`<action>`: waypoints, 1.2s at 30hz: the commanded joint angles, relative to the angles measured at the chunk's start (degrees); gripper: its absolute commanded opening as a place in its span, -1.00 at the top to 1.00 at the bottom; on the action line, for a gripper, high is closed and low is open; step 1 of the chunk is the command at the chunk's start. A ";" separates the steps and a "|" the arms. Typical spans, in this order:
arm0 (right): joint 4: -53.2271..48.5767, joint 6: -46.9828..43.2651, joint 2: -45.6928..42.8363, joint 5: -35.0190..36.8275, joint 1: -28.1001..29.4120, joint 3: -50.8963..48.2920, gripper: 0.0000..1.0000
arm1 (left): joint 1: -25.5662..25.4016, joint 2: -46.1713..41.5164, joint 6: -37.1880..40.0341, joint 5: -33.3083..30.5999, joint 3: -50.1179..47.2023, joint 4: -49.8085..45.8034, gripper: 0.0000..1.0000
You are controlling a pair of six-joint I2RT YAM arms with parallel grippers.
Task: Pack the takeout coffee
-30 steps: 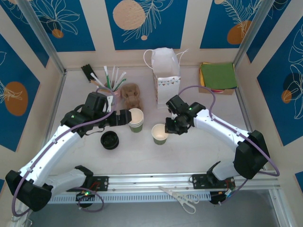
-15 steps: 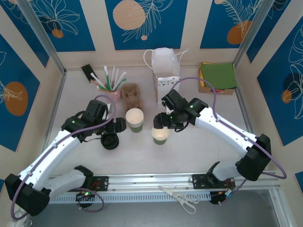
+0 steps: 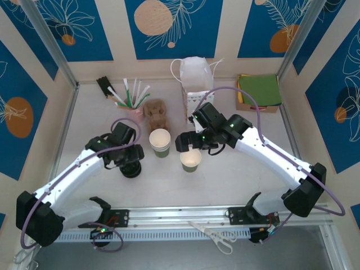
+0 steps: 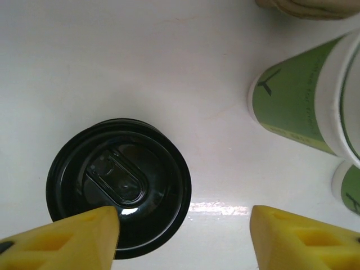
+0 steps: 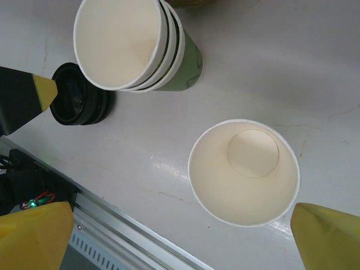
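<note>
White table [image 3: 236,174] under both my arms. The paper bag [image 3: 194,79] stands upright by the far edge. Near the middle sits a stack of green cups [image 3: 161,142]. Just right of it is the coffee cup [image 5: 243,171], upright and lidless, below my right gripper [image 5: 181,208], whose fingers are spread wide. My left gripper [image 4: 183,219] hangs over the black lid [image 4: 118,185], fingers apart and clamping nothing.
</note>
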 commanded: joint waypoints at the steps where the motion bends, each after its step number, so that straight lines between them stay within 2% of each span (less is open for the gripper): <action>1: 0.83 -1.14 -2.50 -2.13 0.43 -0.64 -0.98 | -0.67 0.46 -2.59 -0.16 -1.71 -0.97 -0.08; 13: 3.01 0.27 -2.86 -2.12 0.87 -4.26 -0.98 | -1.80 6.46 -0.97 2.68 -1.20 0.21 0.26; 18: 2.96 0.49 -3.30 -1.40 1.17 -4.82 -0.98 | -2.49 10.09 0.19 1.85 0.40 -0.66 0.38; 30: 2.53 0.06 -3.82 -0.82 1.08 -5.59 -0.98 | -3.51 14.20 0.79 1.81 2.14 -0.14 0.51; 36: 2.59 -0.12 -4.01 -0.99 0.94 -6.22 -0.98 | -4.30 15.92 0.86 1.29 3.03 -0.48 0.50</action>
